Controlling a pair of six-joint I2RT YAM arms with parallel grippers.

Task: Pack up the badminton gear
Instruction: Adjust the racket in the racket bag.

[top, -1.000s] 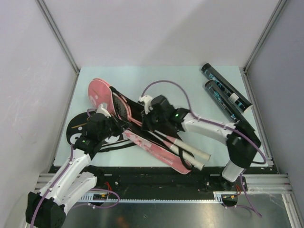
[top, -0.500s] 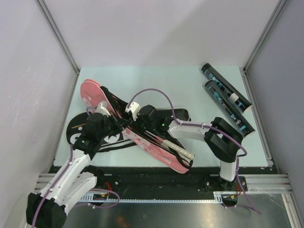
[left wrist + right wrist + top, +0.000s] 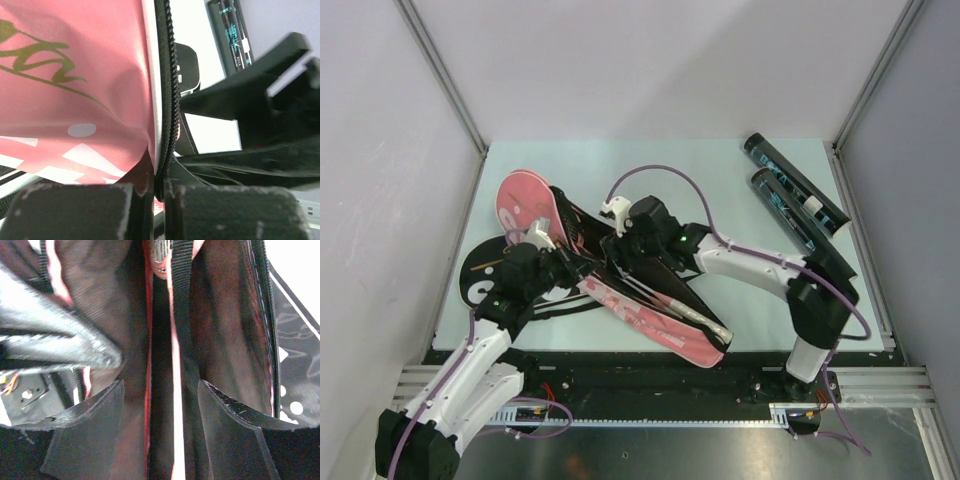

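Pinching the zipper edge (image 3: pixel 167 75) of the pink bag (image 3: pixel 525 200), the left end effector (image 3: pixel 159 189) is clamped shut — the right end effector (image 3: pixel 160 390) gapes wide inside it.

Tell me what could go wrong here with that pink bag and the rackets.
The left tool pinches only the pink bag's zipper edge; it might slip and the opening fall shut. The open right tool sits inside the bag, where a black strap could snag it.

Pink bag (image 3: pixel 520 205) blocks centre; tubes (image 3: pixel 797 187) line right edge; table (image 3: pixel 735 185) between lies open.
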